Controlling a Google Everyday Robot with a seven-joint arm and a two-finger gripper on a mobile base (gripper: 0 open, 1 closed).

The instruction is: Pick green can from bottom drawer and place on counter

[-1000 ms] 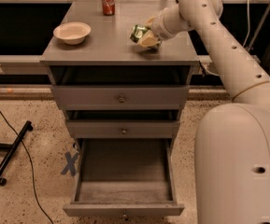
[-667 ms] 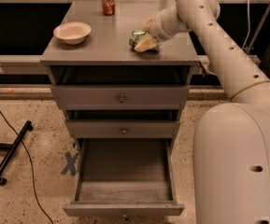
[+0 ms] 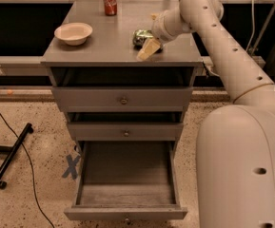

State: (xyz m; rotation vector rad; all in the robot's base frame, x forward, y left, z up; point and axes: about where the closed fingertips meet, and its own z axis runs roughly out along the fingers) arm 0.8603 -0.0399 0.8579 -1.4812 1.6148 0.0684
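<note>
The green can (image 3: 141,36) lies on its side on the counter (image 3: 113,46), right of the middle. My gripper (image 3: 146,37) is down at the counter around the can, reaching in from the right. Its fingers are spread: the near pale finger (image 3: 147,50) lies in front of the can, and the far one shows just behind it. The can seems to rest on the counter. The bottom drawer (image 3: 125,194) is pulled out below and its tray is empty.
A white bowl (image 3: 73,33) sits at the counter's left and a red cola can (image 3: 109,0) stands at the back. The two upper drawers (image 3: 123,99) are slightly ajar. A black stand and cable (image 3: 11,156) lie on the floor at the left. My arm and base fill the right side.
The gripper is still down at the counter by the green can. The fingers now stand wider apart around it.
</note>
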